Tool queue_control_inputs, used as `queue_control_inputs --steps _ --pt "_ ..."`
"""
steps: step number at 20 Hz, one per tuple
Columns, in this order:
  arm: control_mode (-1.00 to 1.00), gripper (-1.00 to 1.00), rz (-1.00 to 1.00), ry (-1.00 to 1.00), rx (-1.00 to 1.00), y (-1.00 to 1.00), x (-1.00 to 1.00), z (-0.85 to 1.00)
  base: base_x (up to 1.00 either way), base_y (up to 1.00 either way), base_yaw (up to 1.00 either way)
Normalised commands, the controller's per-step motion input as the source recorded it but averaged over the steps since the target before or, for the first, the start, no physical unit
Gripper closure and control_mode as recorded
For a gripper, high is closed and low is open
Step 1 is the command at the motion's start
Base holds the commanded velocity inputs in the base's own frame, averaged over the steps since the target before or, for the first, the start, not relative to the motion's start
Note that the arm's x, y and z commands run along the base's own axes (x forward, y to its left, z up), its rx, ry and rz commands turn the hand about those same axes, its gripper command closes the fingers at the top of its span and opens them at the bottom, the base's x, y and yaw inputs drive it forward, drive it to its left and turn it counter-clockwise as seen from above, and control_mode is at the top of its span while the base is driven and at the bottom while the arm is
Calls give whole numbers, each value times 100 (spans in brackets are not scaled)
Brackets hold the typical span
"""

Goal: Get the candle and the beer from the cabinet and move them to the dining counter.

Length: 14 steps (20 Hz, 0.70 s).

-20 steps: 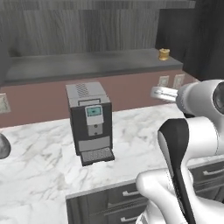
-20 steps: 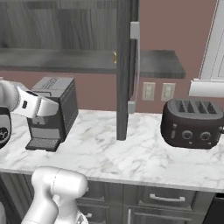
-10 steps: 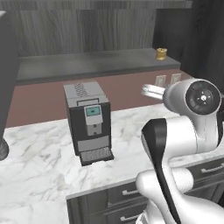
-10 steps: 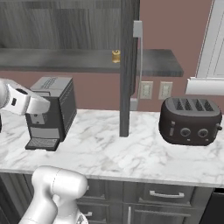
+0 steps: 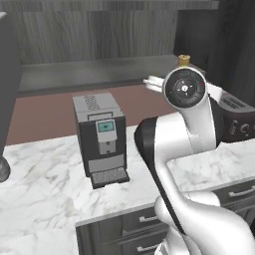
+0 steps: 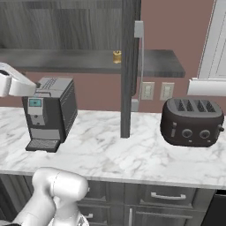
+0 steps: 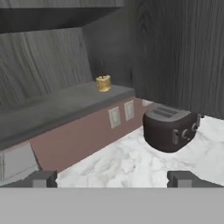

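In the hand view the gripper (image 7: pixel 112 178) shows as two dark fingertips (image 7: pixel 41 178) spread wide apart at the bottom edge, with nothing between them. In the left base view the white arm's round wrist joint covers part of the shelf and the left end of the toaster (image 5: pixel 234 115), and the hand itself shows only in part there, to the left of the joint. Below lies the white-grey marble worktop (image 6: pixel 106 154), with dark drawer fronts and silver handles under its front edge. A dark coffee machine (image 5: pixel 100 139) with a small blue screen stands on the marble towards the left, well apart from the black four-slot toaster, which sits to the right near two wall sockets (image 6: pixel 156 90) on the dull red wall. Above the wall hangs the cabinet (image 6: pixel 88 42), dark wood-grain inside, its door (image 6: pixel 130 66) swung out edge-on with a slim silver bar handle. On the cabinet's bottom shelf (image 7: pixel 57 107), near its right end, stands the candle (image 7: pixel 103 83), a small stubby yellow thing, upright and alone; its detail is too small to read. The beer cannot be made out anywhere on the shelf's visible part.
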Motion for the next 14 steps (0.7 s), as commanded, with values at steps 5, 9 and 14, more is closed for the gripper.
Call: queue_control_inputs --steps 5,9,14 --pt "-100 -100 -6 3 -7 -6 24 54 0 0 0" --pt "-100 -100 -3 7 -4 -29 25 14 0 0 0" --pt "-100 -100 -1 6 -4 -39 32 -3 0 0 0"
